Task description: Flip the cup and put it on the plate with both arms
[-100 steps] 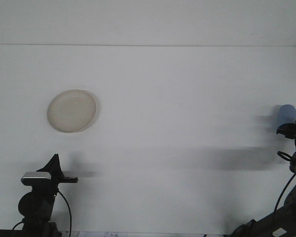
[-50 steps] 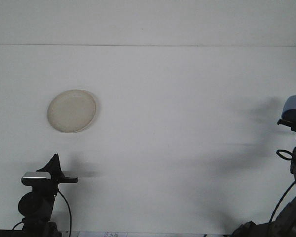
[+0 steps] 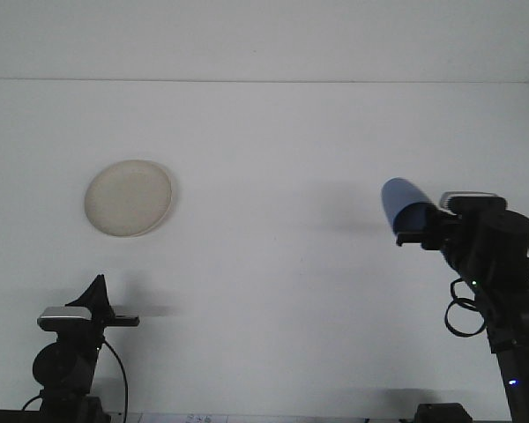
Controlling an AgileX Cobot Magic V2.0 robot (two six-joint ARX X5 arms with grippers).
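A blue cup (image 3: 400, 202) is held in the air right of centre, tilted so that one end points up and to the left. My right gripper (image 3: 413, 226) is shut on its lower right end, and the arm rises from the bottom right corner. The cream plate (image 3: 128, 197) lies flat on the white table at the left, with nothing on it. My left gripper (image 3: 98, 298) sits low at the bottom left, in front of the plate and well apart from it. I see it from behind.
The white table (image 3: 273, 291) stretches between the plate and the cup. A seam line crosses the back. A black cable loop (image 3: 463, 317) hangs from the right arm.
The right arm has swung in from the right edge towards the centre, carrying the blue cup leftwards and tipping it over to a slant. The left arm and the plate have stayed still.
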